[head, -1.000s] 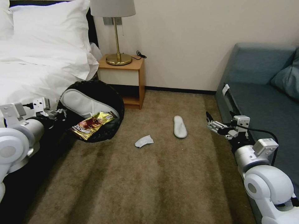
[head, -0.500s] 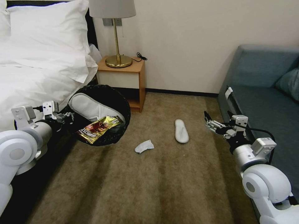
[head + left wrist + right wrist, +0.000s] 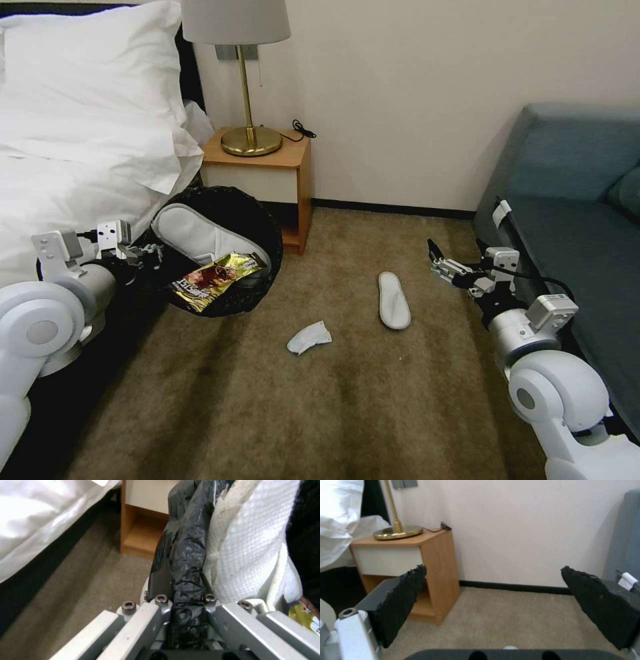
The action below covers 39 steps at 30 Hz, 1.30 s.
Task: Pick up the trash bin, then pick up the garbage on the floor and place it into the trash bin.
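Beside the bed (image 3: pixel 60 173), our left gripper (image 3: pixel 143 254) holds the trash bin (image 3: pixel 263 220) off the carpet (image 3: pixel 333 407), jaws pinching its black-bagged rim (image 3: pixel 186 562); one white slipper (image 3: pixel 193 235) and a gold snack wrapper (image 3: pixel 213 277) lie inside. Our right gripper (image 3: pixel 455 257) hangs by the sofa (image 3: pixel 580 200), jaws spread wide. On the carpet between them lie a second slipper (image 3: pixel 394 300) and a crumpled tissue (image 3: pixel 309 337).

Soft, even room light here, bright on the wall (image 3: pixel 413 100) and nearly blown out on the white bedding (image 3: pixel 73 133). Deep shadow pools under the bed edge, and the carpet (image 3: pixel 333 400) shows darker streaks. Both wrist views look soft and slightly blurred.
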### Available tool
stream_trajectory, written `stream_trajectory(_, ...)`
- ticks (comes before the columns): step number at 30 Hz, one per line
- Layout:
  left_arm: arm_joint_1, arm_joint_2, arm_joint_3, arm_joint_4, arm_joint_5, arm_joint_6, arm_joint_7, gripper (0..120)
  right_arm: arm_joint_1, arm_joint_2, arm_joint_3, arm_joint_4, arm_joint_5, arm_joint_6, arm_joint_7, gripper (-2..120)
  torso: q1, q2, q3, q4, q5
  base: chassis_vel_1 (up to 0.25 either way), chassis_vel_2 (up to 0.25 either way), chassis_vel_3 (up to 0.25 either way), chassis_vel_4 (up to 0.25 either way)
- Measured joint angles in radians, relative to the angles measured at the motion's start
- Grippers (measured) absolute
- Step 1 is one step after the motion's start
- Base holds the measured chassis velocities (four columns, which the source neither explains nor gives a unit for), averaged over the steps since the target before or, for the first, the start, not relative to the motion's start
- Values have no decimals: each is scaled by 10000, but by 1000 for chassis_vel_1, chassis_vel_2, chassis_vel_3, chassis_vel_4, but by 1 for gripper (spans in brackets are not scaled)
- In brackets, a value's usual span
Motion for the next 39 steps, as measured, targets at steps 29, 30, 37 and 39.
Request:
stream_trajectory(29, 88, 11, -79, -281, -43, 0, 44, 3, -343, -16, -228, -25, -128, -95, -101, 100, 2, 0, 3, -3, -2, -145, 147, 150, -145)
stream_trajectory(30, 114, 29, -111, -336, -70, 0, 38, 3, -352, -33, -292, -117, -129, -235, -62, 100, 2, 0, 3, -2, 0, -69, 45, 57, -48)
stream_trajectory(37, 202, 68, -198, -556, -189, 0, -35, 3, -204, -149, -721, -866, 15, -780, 208, 100, -2, 2, -1, -1, -1, -11, 13, 16, -7)
stream_trajectory(39, 273, 99, -295, -697, -279, 0, -98, 3, 58, -211, -961, -1790, 201, -1156, 330, 100, -2, 3, -1, -2, -1, 0, 0, 0, 0)
